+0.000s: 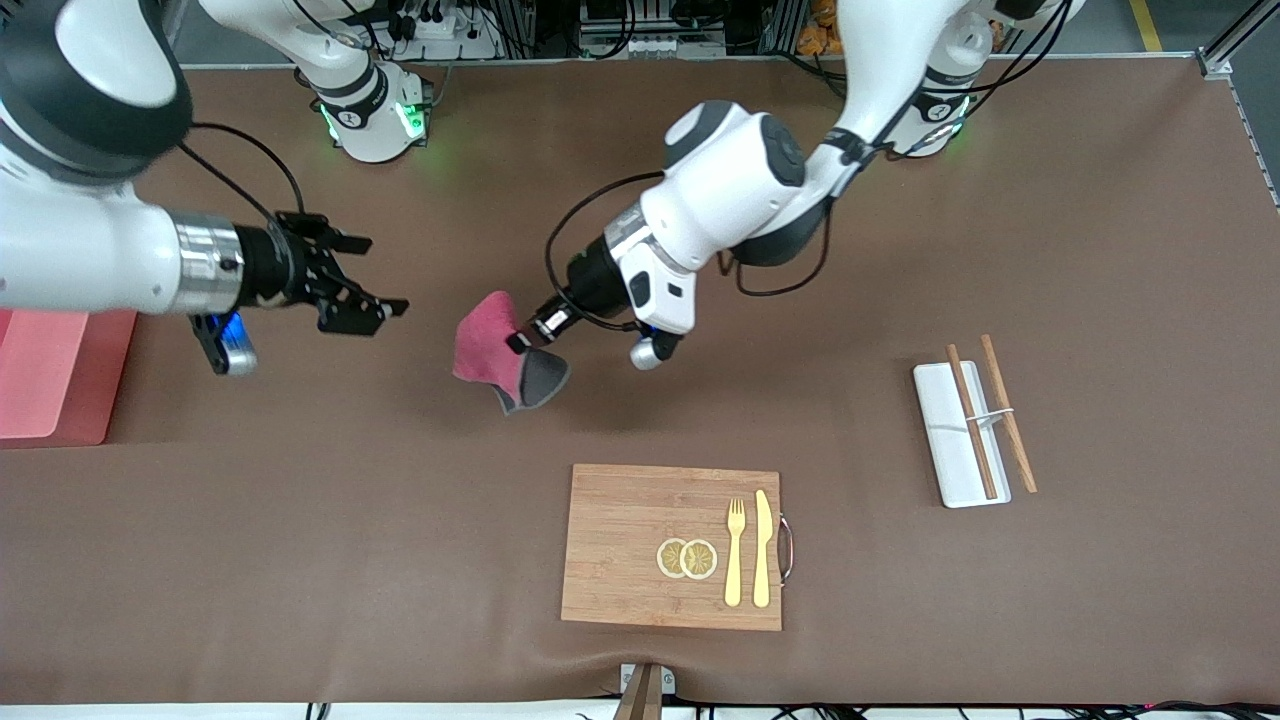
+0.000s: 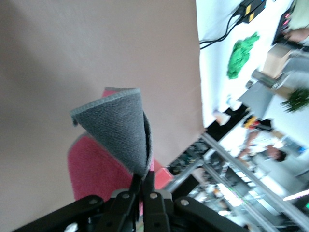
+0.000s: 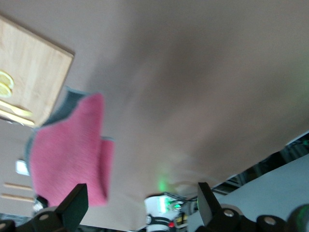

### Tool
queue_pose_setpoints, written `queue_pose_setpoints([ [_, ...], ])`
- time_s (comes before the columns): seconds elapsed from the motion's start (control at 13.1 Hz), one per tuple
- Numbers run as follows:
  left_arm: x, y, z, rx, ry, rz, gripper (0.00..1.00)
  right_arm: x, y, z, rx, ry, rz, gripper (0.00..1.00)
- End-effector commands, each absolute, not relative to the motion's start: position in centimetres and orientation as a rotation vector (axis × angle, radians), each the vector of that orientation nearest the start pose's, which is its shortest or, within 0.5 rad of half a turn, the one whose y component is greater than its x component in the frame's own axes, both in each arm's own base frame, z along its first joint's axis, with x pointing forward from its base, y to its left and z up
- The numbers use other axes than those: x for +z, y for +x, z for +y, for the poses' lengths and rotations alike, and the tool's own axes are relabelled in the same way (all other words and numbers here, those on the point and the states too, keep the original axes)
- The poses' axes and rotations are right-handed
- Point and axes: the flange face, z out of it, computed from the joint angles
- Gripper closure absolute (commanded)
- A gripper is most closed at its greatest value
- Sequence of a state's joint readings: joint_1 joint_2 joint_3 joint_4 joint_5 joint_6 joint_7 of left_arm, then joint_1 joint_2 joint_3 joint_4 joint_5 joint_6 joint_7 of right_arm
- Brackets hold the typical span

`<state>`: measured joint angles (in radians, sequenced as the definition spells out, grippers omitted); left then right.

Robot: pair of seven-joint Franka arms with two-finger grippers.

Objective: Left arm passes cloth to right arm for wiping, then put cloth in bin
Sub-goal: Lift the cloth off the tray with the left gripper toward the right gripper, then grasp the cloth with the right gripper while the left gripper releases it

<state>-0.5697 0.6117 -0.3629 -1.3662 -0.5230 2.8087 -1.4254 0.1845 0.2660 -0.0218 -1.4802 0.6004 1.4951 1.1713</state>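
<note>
The left gripper (image 1: 520, 342) hangs in the air over the middle of the brown table (image 1: 1000, 250), its fingers pinched tight on one corner of the cloth (image 1: 495, 355). The cloth droops from that pinch, crimson face toward the right arm, grey face curling out beside the fingertips. The right gripper (image 1: 385, 275) hovers level with it, jaws spread wide and empty, a clear gap apart from the cloth. The bin (image 1: 50, 375) sits at the right arm's end of the table.
</note>
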Motion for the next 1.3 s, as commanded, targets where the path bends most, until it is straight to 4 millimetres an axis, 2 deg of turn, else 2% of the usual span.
queue_pose_setpoints([
  [0.0,48.4,53.3,-57.2,-0.288,1.713,1.209,1.0,50.7,61.7,16.4,0.774,-2.27,1.448,0.0],
  [0.15,48.8,52.2,-58.2,-0.315,1.631,1.256,1.0,48.9,62.7,16.2,0.788,-2.225,1.47,0.0],
  [0.38,48.7,51.6,-58.8,-0.336,1.551,1.306,1.0,47.0,63.4,17.8,0.799,-2.197,1.472,0.0],
  [0.46,48.7,51.6,-58.9,-0.338,1.546,1.308,1.0,47.1,63.2,18.5,0.813,-2.189,1.457,0.0],
  [0.53,48.7,51.6,-58.8,-0.337,1.546,1.308,1.0,47.0,63.1,19.1,0.821,-2.188,1.448,0.23],
  [0.61,48.7,51.6,-58.8,-0.337,1.546,1.309,1.0,46.7,63.2,19.2,0.834,-2.178,1.449,0.58],
  [0.69,48.6,51.8,-58.6,-0.332,1.546,1.311,1.0,46.7,63.3,19.4,0.847,-2.163,1.443,0.89],
  [0.76,48.6,52.0,-58.4,-0.329,1.548,1.313,1.0,46.6,63.3,19.6,0.854,-2.154,1.439,1.0],
  [0.92,49.0,52.5,-57.8,-0.342,1.523,1.343,1.0,46.4,63.0,21.5,0.861,-2.158,1.418,1.0],
  [0.99,49.1,52.9,-57.4,-0.344,1.511,1.354,0.98,46.2,62.9,21.8,0.863,-2.163,1.412,1.0],
  [1.15,49.3,53.3,-56.9,-0.339,1.508,1.358,0.68,46.1,63.0,21.8,0.854,-2.172,1.39,1.0],
  [1.22,50.2,53.5,-56.5,-0.33,1.519,1.347,0.45,46.0,63.1,21.8,0.844,-2.178,1.387,1.0],
])
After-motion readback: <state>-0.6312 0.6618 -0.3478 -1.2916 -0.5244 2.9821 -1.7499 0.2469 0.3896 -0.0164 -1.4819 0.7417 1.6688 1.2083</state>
